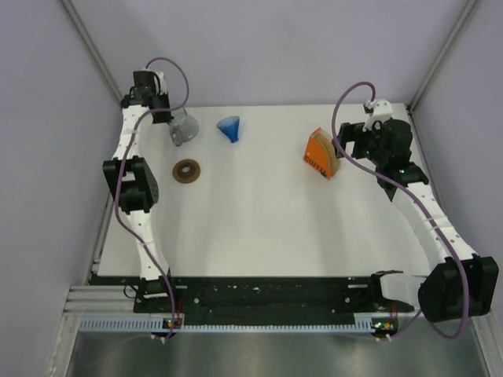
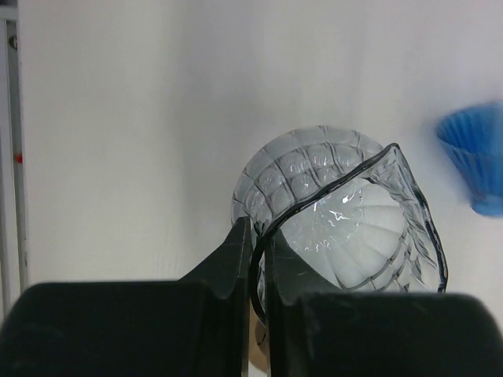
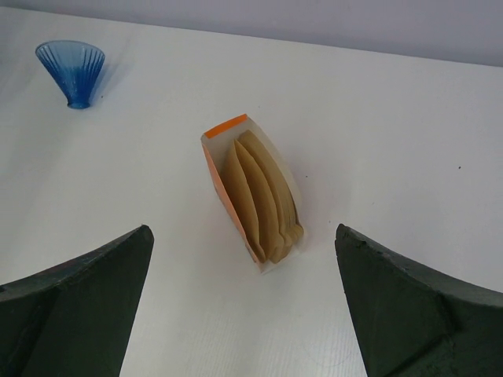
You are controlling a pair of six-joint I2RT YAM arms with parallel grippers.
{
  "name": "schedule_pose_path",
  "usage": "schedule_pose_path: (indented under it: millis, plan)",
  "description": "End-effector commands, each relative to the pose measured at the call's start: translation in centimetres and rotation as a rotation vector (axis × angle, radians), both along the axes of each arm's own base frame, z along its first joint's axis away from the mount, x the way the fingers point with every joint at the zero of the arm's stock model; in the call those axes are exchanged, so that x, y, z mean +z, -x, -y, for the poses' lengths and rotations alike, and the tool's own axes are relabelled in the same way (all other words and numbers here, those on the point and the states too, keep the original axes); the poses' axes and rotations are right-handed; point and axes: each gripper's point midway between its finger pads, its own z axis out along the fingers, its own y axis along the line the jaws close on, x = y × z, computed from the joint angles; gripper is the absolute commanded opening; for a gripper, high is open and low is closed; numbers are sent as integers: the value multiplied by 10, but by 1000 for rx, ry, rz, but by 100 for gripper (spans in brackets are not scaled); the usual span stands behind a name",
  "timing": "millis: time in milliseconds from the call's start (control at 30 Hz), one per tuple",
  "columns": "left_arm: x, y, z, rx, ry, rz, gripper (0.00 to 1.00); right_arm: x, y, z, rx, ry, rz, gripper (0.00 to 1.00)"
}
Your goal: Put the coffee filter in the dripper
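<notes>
Right wrist view: the filter point(image 3: 267, 208), edge-on in its packet point(image 3: 222, 153) right of centre on the table point(image 3: 409, 126), is found straight ahead of the spread right claw point(image 3: 242, 236); the left claw point(image 2: 258, 236) is clamped on a cup point(image 2: 330, 196).

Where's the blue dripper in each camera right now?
Top external: blue dripper at upper middle, between the grey translucent cup and the orange filter packet.
Left wrist: at the right edge, partly cut off, to the right of the cup.
Right wrist: in the upper left corner, up and left of the packet.
Shared landmark: the white table under it in all three.
</notes>
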Motion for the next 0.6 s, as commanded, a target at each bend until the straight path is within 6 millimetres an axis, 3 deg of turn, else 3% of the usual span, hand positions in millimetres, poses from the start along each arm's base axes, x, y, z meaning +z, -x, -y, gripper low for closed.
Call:
schedule_pose_path:
  millis: [0,33,100,267,400,567]
  plan:
    - [154,51,88,-375,-9,261,0,39,-1,-2,14,1,105,99]
    - [154,68,124,-495,-15,250,0,37,-2,-4,20,2,101,99]
    - [137,104,173,-700,-34,192,0,35,-3,-6,34,-4,92,99]
    - [90,173,254,-1053,-32,75,0,31,-2,-9,47,-9,82,99]
    - [52,206,293,-1220,-52,4,0,27,0,-5,31,7,72,99]
    - [11,221,320,-1339,-123,-31,0,21,1,1,6,29,58,91]
